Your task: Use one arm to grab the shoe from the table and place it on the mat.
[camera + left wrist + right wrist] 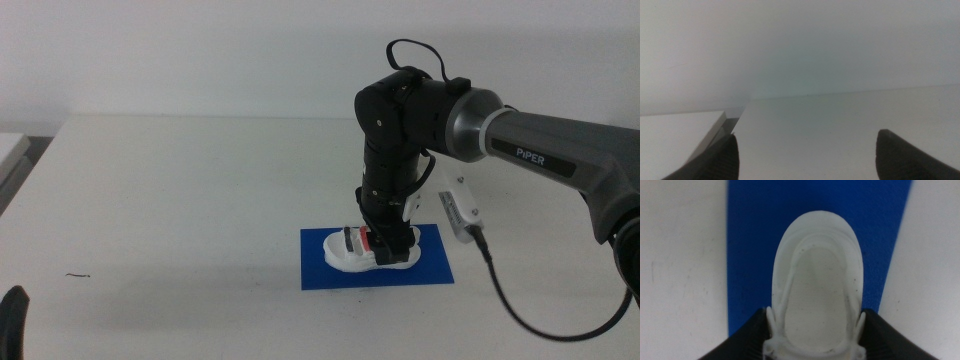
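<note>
The right gripper [388, 243] points straight down over the mat [318, 270], its two dark jaws pressed against the two sides of the shoe [352, 256]. In the right wrist view the jaws hug the shoe [815, 285] on either flank, touching its white sole, with the rounded heel reaching out ahead of them over the mat [750, 240].

The shoe is white with a chunky sole; a dark strap and a red strap show just beside the gripper. It sits within the mat, near the mat's middle, lengthwise along the mat's longer side. From the middle view the sole appears to be on or just above the blue surface; which of the two cannot be told.

The arm [420, 120] rises from the shoe, bends at a dark joint above the mat, and runs off to the right side, with white lettering on its glossy grey segment. A cable hangs from it to the right of the mat.

The mat is a deep blue rectangle lying flat on the white table [180, 200]. A small dark scratch [78, 275] marks the table well to the left of the mat.

The left gripper [12, 320] waits far to the left of the mat at the table's near edge. In its wrist view its jaws stand wide apart, holding nothing, over bare table [840, 125].
</note>
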Action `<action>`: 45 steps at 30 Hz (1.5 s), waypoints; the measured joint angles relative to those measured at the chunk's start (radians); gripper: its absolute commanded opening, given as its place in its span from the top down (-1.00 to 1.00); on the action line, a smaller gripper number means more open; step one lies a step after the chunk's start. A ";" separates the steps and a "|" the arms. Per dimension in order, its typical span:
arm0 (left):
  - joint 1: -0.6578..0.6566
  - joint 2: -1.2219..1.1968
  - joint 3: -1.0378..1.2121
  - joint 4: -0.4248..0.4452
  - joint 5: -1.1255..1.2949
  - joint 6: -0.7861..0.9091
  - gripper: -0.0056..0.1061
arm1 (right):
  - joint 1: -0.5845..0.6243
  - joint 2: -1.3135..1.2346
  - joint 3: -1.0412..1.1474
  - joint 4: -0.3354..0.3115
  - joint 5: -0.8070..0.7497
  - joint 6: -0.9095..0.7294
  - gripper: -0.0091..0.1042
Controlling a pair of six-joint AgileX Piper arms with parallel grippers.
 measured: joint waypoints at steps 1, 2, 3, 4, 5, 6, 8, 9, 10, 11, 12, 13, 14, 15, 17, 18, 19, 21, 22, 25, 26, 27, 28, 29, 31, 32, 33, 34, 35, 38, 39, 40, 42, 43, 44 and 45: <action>0.000 0.000 0.000 0.000 0.000 0.000 -0.78 | 0.000 0.002 0.000 0.000 0.000 0.028 0.87; 0.000 0.000 0.000 0.000 0.000 0.000 -0.78 | 0.000 0.002 0.000 -0.002 0.002 0.047 0.87; 0.000 0.000 0.000 0.000 0.000 0.000 -0.78 | 0.000 0.002 0.000 -0.006 0.002 0.059 0.87; 0.000 0.000 0.000 0.000 0.000 0.000 -0.78 | 0.000 0.002 0.000 -0.009 0.002 0.063 0.87; 0.000 0.000 0.000 0.000 0.000 0.000 -0.78 | 0.000 0.002 0.000 -0.014 0.002 0.063 0.87; 0.000 0.000 0.000 0.000 0.000 0.000 -0.78 | 0.000 0.002 0.000 -0.019 0.002 0.063 0.87; 0.000 0.000 0.000 0.000 0.000 0.000 -0.78 | 0.000 0.002 0.000 -0.023 0.002 0.063 0.87; 0.000 0.000 0.000 0.000 0.000 0.000 -0.78 | 0.000 0.002 0.000 -0.030 0.002 0.063 0.87; 0.000 0.000 0.000 0.000 0.000 0.000 -0.78 | 0.000 0.002 0.000 -0.036 0.002 0.063 0.87; 0.000 0.000 0.000 0.000 0.000 0.000 -0.78 | 0.000 0.002 0.000 -0.044 0.002 0.063 0.87; 0.000 0.000 0.000 0.000 0.000 0.000 -0.78 | 0.000 0.002 0.000 -0.052 0.002 0.063 0.84; 0.000 0.000 0.000 0.000 0.000 0.000 -0.78 | 0.000 0.002 0.000 -0.056 0.002 0.063 0.83; 0.000 0.000 0.000 0.000 0.000 0.000 -0.78 | 0.000 0.002 0.000 -0.058 0.002 0.063 0.79; 0.000 0.000 0.000 0.000 0.000 0.000 -0.78 | 0.000 0.002 0.000 -0.060 0.002 0.063 0.75; 0.000 0.000 0.000 0.000 0.000 0.000 -0.78 | 0.000 0.004 0.000 -0.061 -0.003 0.063 0.64; 0.000 0.000 0.000 0.000 0.000 0.000 -0.78 | 0.000 0.006 0.000 -0.061 -0.003 0.063 0.59; 0.000 0.000 0.000 0.000 0.000 0.000 -0.78 | 0.000 0.010 0.000 -0.061 -0.003 0.063 0.54; 0.000 0.000 0.000 0.000 0.000 0.000 -0.78 | 0.000 0.021 0.000 -0.054 -0.005 0.063 0.42; 0.000 0.000 0.000 0.000 0.000 0.000 -0.78 | 0.000 0.025 0.000 -0.049 -0.005 0.063 0.37; 0.000 0.000 0.000 0.000 0.000 0.000 -0.78 | 0.000 0.030 0.000 -0.041 -0.005 0.063 0.03; 0.000 0.000 0.000 0.000 0.000 0.000 -0.78 | 0.000 0.030 0.000 -0.039 -0.005 0.063 -0.09; 0.000 0.000 0.000 0.000 0.000 0.000 -0.78 | 0.000 0.032 0.000 -0.036 -0.005 0.063 -0.23; 0.000 0.000 0.000 0.000 0.000 0.000 -0.78 | 0.000 0.034 0.000 -0.035 -0.005 0.063 -0.37; 0.000 0.000 0.000 0.000 0.000 0.000 -0.78 | 0.000 0.036 0.000 -0.031 -0.005 0.063 -0.50; 0.000 0.000 0.000 0.000 0.000 0.000 -0.78 | 0.000 0.039 0.000 -0.027 -0.008 0.063 -0.70; 0.000 0.000 0.000 0.000 0.000 0.000 -0.78 | 0.000 0.039 0.000 -0.020 -0.010 0.060 -0.79; 0.000 0.000 0.000 0.000 0.000 0.000 -0.78 | 0.000 0.035 0.000 -0.013 -0.010 0.051 -0.80; 0.000 0.000 0.000 0.000 0.000 0.000 -0.78 | 0.000 0.029 0.000 -0.008 -0.010 0.037 -0.80; 0.000 0.000 0.000 0.000 0.000 0.000 -0.78 | 0.000 0.018 0.000 -0.003 -0.010 0.011 -0.80; 0.000 0.000 0.000 0.000 0.000 0.000 -0.78 | 0.000 -0.045 0.000 0.003 -0.010 -0.153 -0.80; 0.000 0.000 0.000 0.000 0.000 0.000 -0.78 | 0.000 -0.078 0.000 0.003 -0.010 -0.257 -0.80; 0.000 0.000 0.000 0.000 0.000 0.000 -0.78 | 0.000 -0.115 0.000 0.003 -0.008 -0.385 -0.80; 0.000 0.000 0.000 0.000 0.000 0.000 -0.78 | 0.000 -0.192 0.000 0.010 -0.006 -0.661 -0.80; 0.000 0.000 0.000 0.000 0.000 0.000 -0.78 | 0.000 -0.223 0.000 0.015 -0.008 -0.761 -0.80; 0.000 0.000 0.000 0.000 0.000 0.000 -0.78 | 0.000 -0.259 0.000 0.017 -0.011 -0.867 -0.80; 0.000 0.000 0.000 0.000 0.000 0.000 -0.78 | 0.000 -0.291 0.000 0.017 -0.012 -0.949 -0.80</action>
